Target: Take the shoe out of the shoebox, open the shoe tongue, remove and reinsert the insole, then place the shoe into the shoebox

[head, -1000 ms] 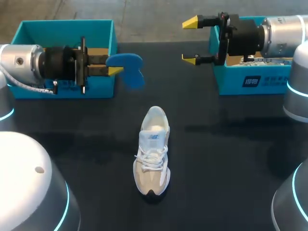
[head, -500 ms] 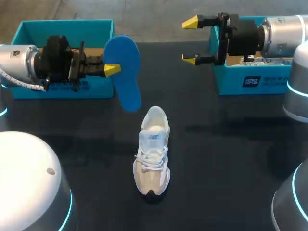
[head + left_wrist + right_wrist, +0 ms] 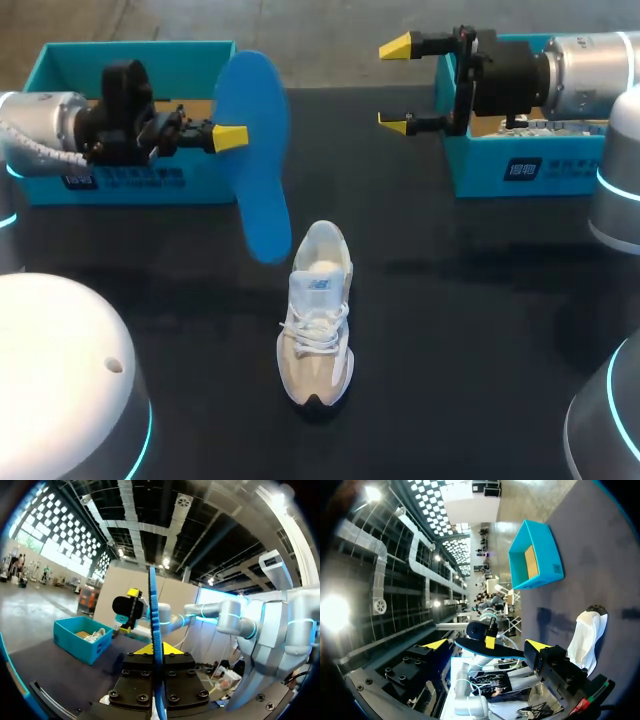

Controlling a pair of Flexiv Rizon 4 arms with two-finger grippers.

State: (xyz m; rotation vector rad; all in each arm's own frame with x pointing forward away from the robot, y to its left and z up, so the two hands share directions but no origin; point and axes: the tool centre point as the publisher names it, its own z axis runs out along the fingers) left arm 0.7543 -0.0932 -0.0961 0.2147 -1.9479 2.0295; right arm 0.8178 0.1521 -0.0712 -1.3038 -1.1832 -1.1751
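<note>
Currently the left gripper [image 3: 232,137] pinches one insole [image 3: 255,170] near its broad end: a thin, flat, smooth blue sheet with rounded ends. In the head view its flat face shows; in the left wrist view it appears edge-on [image 3: 154,610] between the two yellow tips. The left arm enters horizontally from the left, in front of the left box [image 3: 140,48], and the narrow end of the insole hangs in the air, well above the table and clear of the shoe [image 3: 317,320]. One shoe stands upright on the dark matte table [image 3: 450,330], outside both boxes, toe toward the camera. Its upper is white and beige, with white laces and a dark toe edge. The right arm enters horizontally from the right, over the right box [image 3: 520,170]. The right gripper [image 3: 398,85] is spread wide with nothing between its fingers. Count: two arms, two teal rectangular open-topped boxes, one shoe, one insole.
</note>
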